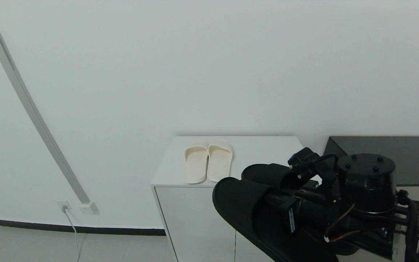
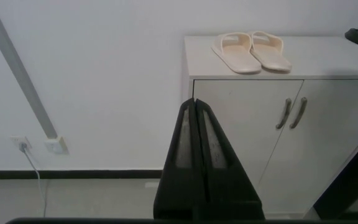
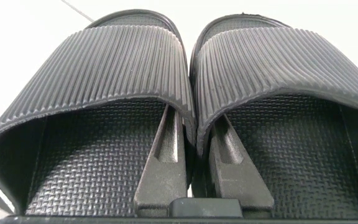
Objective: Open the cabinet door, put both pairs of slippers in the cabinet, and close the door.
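A pair of cream slippers (image 1: 208, 162) lies side by side on top of the white cabinet (image 1: 264, 151). Both cabinet doors are closed, their two handles (image 2: 293, 113) side by side at the middle. My right gripper (image 3: 194, 119) is shut on a pair of black slippers (image 1: 244, 200), one finger inside each, pinching their touching inner walls. The pair hangs in the air in front of the cabinet's upper right edge. My left gripper (image 2: 195, 107) is shut with nothing in it, lower down, facing the cabinet's left front corner.
A grey conduit (image 1: 31, 105) runs slantwise down the white wall to a socket with a cable (image 1: 64, 207) near the floor. A dark-topped unit (image 1: 406, 153) adjoins the cabinet on the right. Open floor lies left of the cabinet.
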### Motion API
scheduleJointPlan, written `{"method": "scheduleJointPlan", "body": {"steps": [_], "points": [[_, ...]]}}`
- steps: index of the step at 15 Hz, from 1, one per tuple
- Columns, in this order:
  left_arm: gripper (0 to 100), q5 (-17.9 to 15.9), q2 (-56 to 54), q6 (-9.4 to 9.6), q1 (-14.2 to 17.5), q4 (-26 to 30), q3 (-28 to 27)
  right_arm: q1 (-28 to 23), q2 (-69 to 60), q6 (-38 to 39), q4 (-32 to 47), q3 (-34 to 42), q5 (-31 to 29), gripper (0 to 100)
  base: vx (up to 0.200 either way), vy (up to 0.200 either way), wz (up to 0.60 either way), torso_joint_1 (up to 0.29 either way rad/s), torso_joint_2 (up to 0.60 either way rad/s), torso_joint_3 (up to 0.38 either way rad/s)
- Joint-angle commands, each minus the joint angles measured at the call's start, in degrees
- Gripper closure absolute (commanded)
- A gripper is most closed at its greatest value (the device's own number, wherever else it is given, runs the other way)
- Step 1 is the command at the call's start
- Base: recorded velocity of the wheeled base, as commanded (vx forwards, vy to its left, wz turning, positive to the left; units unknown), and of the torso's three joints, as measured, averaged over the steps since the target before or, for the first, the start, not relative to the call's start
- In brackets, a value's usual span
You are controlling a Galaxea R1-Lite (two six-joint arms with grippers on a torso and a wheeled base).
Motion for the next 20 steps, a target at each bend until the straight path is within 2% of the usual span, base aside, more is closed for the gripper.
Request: {"method": "scheduleJointPlan", "body": {"steps": [1,4,8,9,20], "points": [[100,0.04,0.01,0.01,0.01,0.00,0.00,0.02,-0.82,0.02,-0.07,0.59,-0.01,100,0.000,0.000,0.00,0.000,0.00,0.000],[100,0.04,0.01,0.01,0.01,0.00,0.00,0.10,-1.08,0.02,-0.07,1.12,-0.01,100,0.000,0.000,0.00,-0.024,0.04,0.032],[100,-0.13,0.01,-0.08,0.01,0.09,0.00,0.19,-1.08,-0.07,0.02,1.21,-0.01,100,0.000,0.000,0.00,-0.138,0.33,0.171],[0,-0.13,0.01,-0.08,0.01,0.09,0.00,0.19,-0.99,-0.60,0.02,1.21,-0.01,100,0.000,0.000,0.00,-0.163,0.33,0.193],[0,-0.13,0.01,-0.26,0.01,0.09,0.00,0.37,-0.99,-1.13,-0.07,1.91,0.07,100,0.000,0.000,0.00,-0.162,0.37,0.205]]}}
